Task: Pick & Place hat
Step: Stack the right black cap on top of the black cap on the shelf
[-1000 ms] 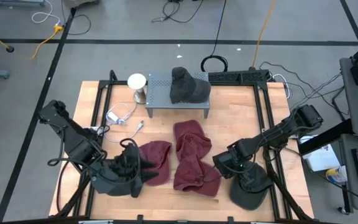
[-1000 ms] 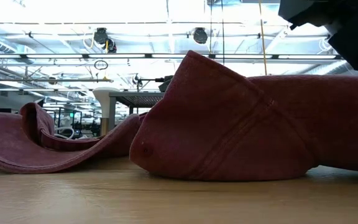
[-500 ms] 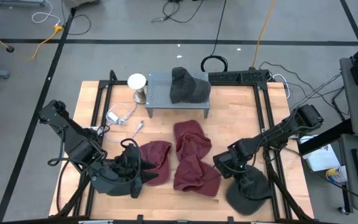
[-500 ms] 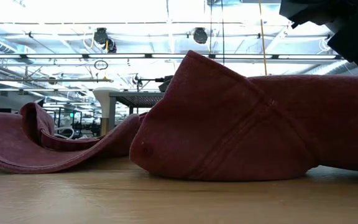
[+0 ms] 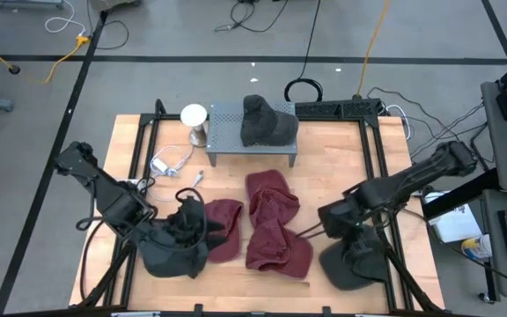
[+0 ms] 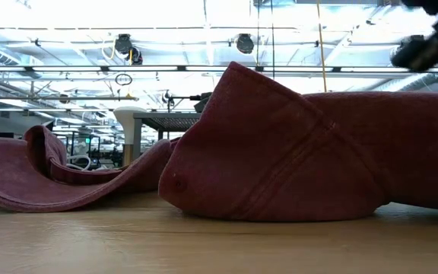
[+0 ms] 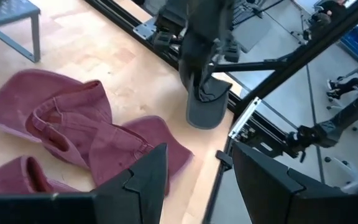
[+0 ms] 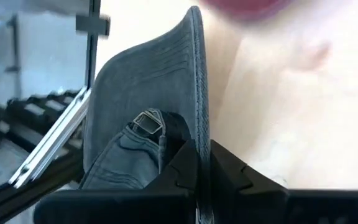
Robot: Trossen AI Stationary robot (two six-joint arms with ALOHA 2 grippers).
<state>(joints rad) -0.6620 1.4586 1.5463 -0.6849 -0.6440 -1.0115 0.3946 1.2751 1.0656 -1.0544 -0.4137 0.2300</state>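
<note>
A dark grey hat (image 5: pixel 352 266) hangs at the table's near right corner, with my right gripper (image 5: pixel 341 236) shut on it; the left wrist view shows the same hat (image 7: pixel 205 102). Three red hats (image 5: pixel 271 220) lie crumpled on the table's middle, and the nearest one fills the low view (image 6: pixel 295 152). Another dark grey hat (image 5: pixel 267 123) sits on a metal stand (image 5: pixel 227 141) at the far side. My left gripper (image 5: pixel 194 236) hovers open over the leftmost red hat (image 5: pixel 225 227), touching nothing. My right gripper pinches the grey hat's edge (image 8: pixel 196 134) between its two fingers, right beside the buckle strap (image 8: pixel 148 122). The fingers slant down from above. The hat hangs below them with the stitched brim (image 8: pixel 160 68) lowest; whether it clears the table I cannot tell.
A white cup-like object (image 5: pixel 194 117) and a white cable (image 5: pixel 171 164) lie at the far left. Black rails (image 5: pixel 385 176) frame the wooden table (image 5: pixel 341 158). Bare wood shows right of the stand and along the near edge.
My right gripper has shut on the grey hat and risen. The hat, which lay flat at the near right corner, is pulled up and now hangs from the fingers. In the low view the gripper has climbed almost out of the top right corner.
</note>
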